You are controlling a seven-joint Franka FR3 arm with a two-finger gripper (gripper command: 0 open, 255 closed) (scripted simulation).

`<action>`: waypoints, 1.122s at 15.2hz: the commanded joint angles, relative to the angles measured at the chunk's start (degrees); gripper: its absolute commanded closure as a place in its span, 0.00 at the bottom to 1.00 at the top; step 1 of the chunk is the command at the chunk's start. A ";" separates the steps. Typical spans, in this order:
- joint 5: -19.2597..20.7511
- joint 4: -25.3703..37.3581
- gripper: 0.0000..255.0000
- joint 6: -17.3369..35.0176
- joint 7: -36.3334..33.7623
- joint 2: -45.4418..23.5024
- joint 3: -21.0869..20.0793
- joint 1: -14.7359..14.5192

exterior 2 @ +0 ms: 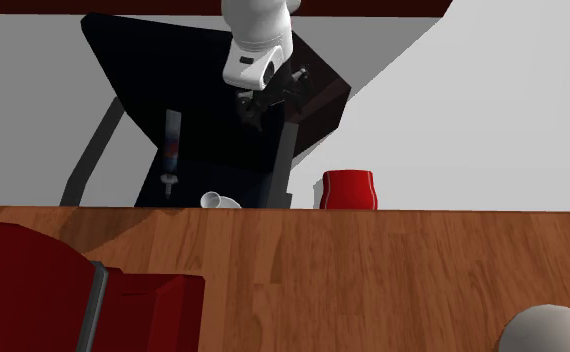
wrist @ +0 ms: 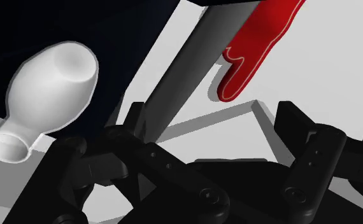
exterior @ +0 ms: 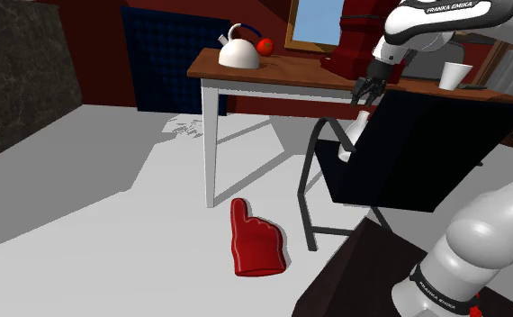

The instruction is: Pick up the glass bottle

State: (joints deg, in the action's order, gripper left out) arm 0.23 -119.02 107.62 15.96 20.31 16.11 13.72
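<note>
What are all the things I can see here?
Table: one, wooden top, white legs.
Kettle: one, white, on table.
Ball: one, red, beside kettle.
Cup: one, white, on table.
Block: one, dark red, on table.
Chair: one, dark, grey frame, beside table.
Bottle: one, white, on chair.
Foam hand: one, red, on floor.
Arm: one, white, over chair.
Gripper: one, black, open, above bottle.

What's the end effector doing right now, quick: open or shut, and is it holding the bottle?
End effector: open, holding nothing. The white bottle sits off to one side, not between its fingers.
</note>
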 commanded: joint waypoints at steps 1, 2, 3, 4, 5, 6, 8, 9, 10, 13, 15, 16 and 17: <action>0.41 1.71 0.00 1.03 2.76 -3.12 2.08 0.79; 0.16 2.96 0.00 1.32 3.85 -4.84 2.97 1.00; -0.16 4.27 0.00 1.57 4.96 -6.61 3.84 1.24; -0.55 5.65 0.00 1.78 6.07 -8.42 4.70 1.48; -1.01 7.09 0.00 1.95 7.21 -10.27 5.53 1.76; -1.54 8.61 0.00 2.07 8.36 -12.16 6.32 2.08; -2.82 11.84 0.00 2.17 10.69 -16.07 7.82 2.82; -3.56 13.57 0.00 2.14 11.86 -18.09 8.50 3.27; -4.35 15.38 0.00 2.05 13.03 -20.15 9.13 3.78; -7.03 21.33 0.00 1.41 16.47 -26.59 10.70 5.71; -8.96 25.78 0.00 0.64 18.61 -31.07 11.44 7.38; -9.48 27.06 0.00 0.39 19.15 -32.29 11.55 7.92; -9.51 26.31 0.00 1.15 19.20 -32.31 11.46 7.95</action>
State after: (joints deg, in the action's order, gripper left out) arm -8.83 -93.33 108.49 34.75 -10.98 27.52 21.36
